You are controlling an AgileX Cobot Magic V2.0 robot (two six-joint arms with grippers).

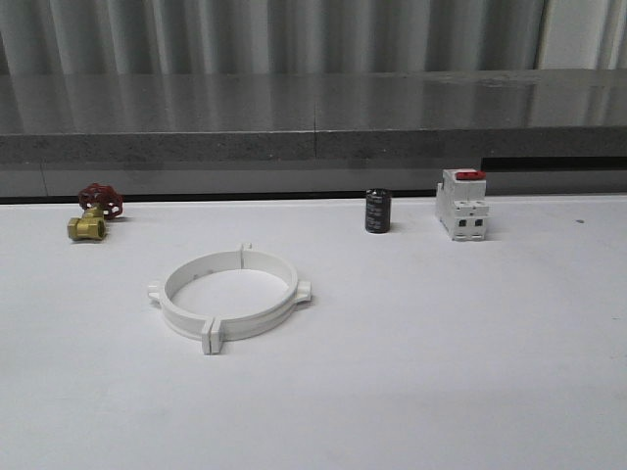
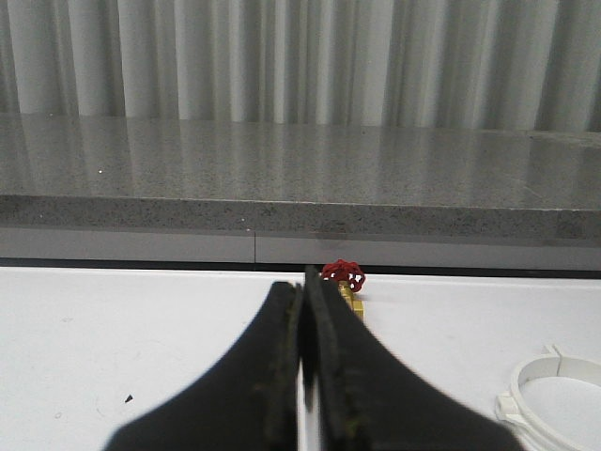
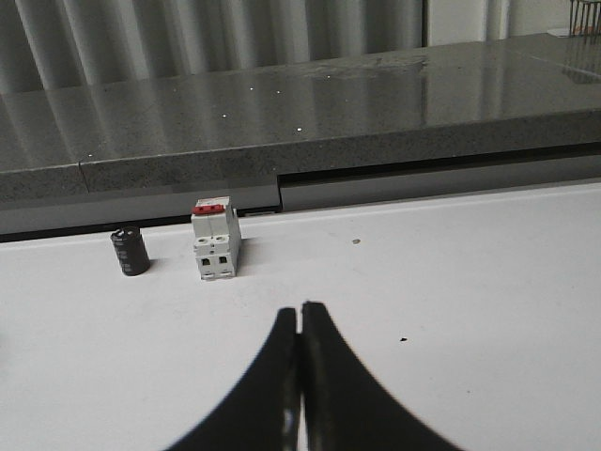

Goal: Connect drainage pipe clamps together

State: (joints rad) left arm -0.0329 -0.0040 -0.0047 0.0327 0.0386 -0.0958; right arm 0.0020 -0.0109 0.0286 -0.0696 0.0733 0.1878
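Broadly, the white table [image 1: 470, 372] carried everything: the drainage pipe clamps [image 1: 230, 294] lay flat on it left of centre, their two halves meeting as one wide ring with nothing inside. Behind stood the breaker [image 1: 462, 204], the black cylinder [image 1: 378, 211] and the brass valve [image 1: 93, 215]. My left gripper [image 2: 305, 376] and right gripper [image 3: 300, 376] hung pinched together, holding nothing.

Left claw [image 2: 303, 362] closed, empty. Right claw [image 3: 300, 366] closed, empty, above table.
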